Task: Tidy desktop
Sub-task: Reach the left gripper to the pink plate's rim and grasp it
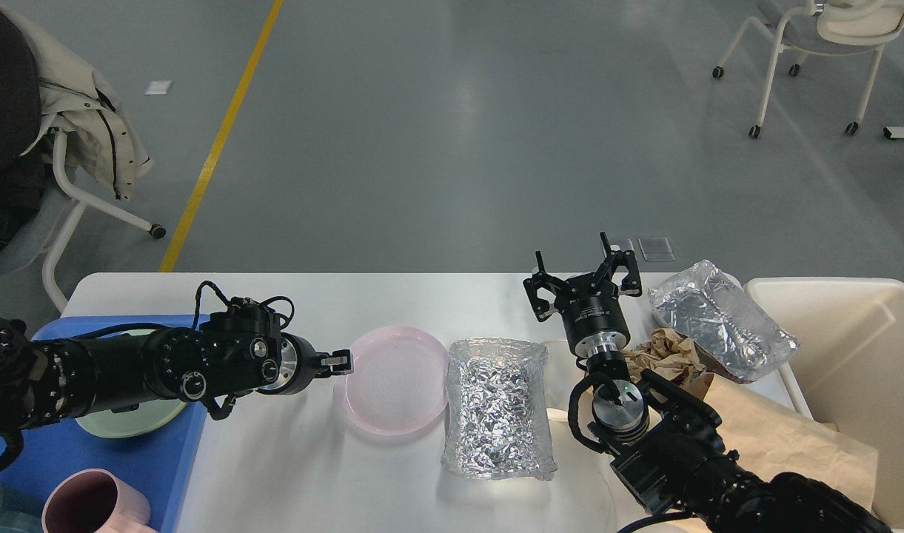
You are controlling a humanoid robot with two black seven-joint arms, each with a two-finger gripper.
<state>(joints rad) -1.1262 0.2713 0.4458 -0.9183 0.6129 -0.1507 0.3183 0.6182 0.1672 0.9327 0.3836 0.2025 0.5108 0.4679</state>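
Note:
The white desktop (422,296) spans the view. On it lies a pink plate (396,381) left of centre, with a crumpled foil tray (498,407) touching its right side. My left gripper (338,362) is low at the plate's left rim; its fingers are seen side-on, so I cannot tell if they grip the rim. My right gripper (579,266) points up behind the foil tray, open and empty. To its right lie a second foil packet (718,318), crumpled brown paper (663,352) and a brown paper bag (785,437).
A blue tray (29,444) at the left edge holds a green plate (118,422) and a pink mug (89,507). A cream bin (866,348) stands at the right end. Chairs stand on the floor beyond the table.

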